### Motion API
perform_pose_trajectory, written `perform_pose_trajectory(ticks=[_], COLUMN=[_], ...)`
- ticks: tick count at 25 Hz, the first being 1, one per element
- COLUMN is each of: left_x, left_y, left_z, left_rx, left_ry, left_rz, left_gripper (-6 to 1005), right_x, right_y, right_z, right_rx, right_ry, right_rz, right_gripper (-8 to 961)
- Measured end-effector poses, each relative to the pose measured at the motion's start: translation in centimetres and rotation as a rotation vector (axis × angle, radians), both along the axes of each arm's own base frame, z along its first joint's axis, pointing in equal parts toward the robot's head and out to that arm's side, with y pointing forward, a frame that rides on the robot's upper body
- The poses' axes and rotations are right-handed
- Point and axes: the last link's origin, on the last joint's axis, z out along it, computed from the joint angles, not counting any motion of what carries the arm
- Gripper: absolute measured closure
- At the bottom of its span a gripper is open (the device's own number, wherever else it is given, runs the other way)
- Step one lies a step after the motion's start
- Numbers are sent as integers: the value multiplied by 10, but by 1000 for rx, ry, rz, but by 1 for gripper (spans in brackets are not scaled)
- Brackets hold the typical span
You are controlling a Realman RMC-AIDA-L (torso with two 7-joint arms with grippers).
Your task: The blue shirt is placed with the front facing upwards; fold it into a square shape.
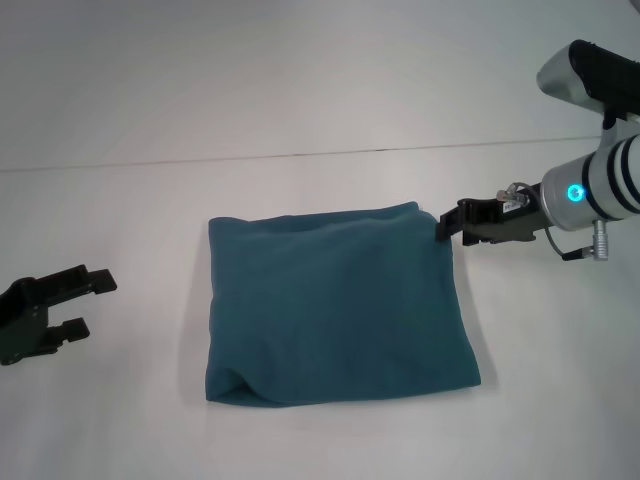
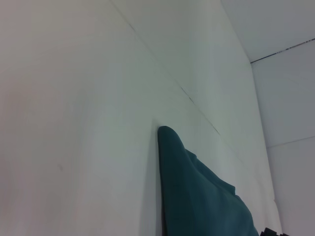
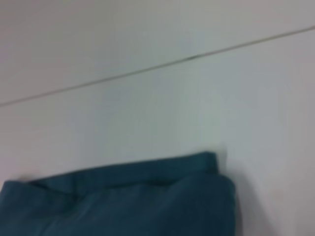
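The blue shirt [image 1: 335, 305] lies flat on the white table [image 1: 300, 90], folded into a rough square with no lettering showing. To the shirt's left and well apart from it, the left gripper [image 1: 82, 303] is raised with its fingers [image 1: 88, 280] spread apart around nothing. At the shirt's far right corner, the right gripper [image 1: 444, 228] touches the cloth; I cannot tell whether its fingers pinch it. Beyond the shirt, a thin dark seam [image 1: 300, 155] crosses the table.
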Motion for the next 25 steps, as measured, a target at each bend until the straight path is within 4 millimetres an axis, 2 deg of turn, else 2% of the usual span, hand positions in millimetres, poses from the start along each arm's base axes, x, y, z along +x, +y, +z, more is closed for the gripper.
perform_pose_trajectory(ticks=[11, 25], left_x=[-1, -1], left_y=[-1, -2], left_z=[-1, -3], left_rx=[1, -2], left_ry=[-2, -6], left_rz=[0, -1], left_gripper=[53, 54], right_x=[-10, -11], right_y=[7, 7], right_z=[-26, -25], right_rx=[27, 21], right_ry=[6, 15], right_rz=[1, 6], right_gripper=[520, 783])
